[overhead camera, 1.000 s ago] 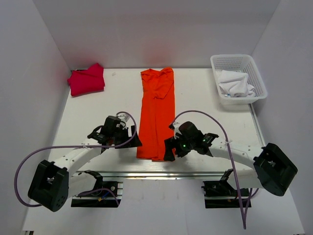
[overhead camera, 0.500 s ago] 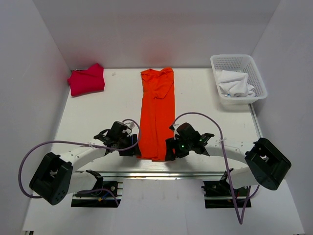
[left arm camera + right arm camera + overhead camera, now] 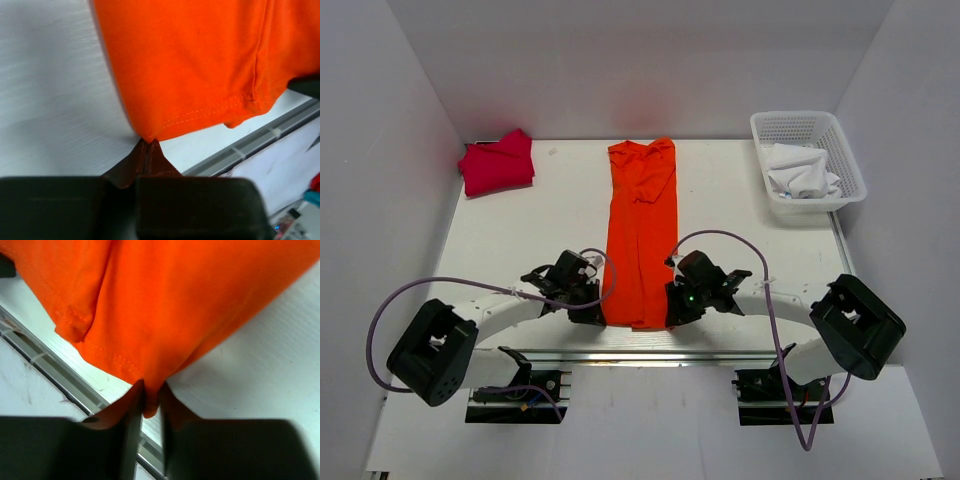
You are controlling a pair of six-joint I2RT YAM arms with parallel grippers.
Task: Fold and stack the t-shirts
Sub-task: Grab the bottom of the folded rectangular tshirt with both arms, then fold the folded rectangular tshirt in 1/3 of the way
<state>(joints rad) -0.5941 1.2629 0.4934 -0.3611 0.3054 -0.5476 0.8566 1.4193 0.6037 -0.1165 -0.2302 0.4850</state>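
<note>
The orange t-shirt lies folded into a long narrow strip down the middle of the table, collar end far, hem near. My left gripper is shut on the hem's near left corner, its fingers pinched together on the cloth. At the near right corner, my right gripper is shut on a fold of the orange fabric that fills the gap between its fingers. The crimson-pink t-shirt sits bundled at the far left corner of the table.
A white mesh basket holding white cloth stands at the far right. The table's metal front rail runs just on the near side of both grippers. White walls enclose the table on three sides.
Both grippers moved down to the shirt's near corners and closed from open onto the hem.
</note>
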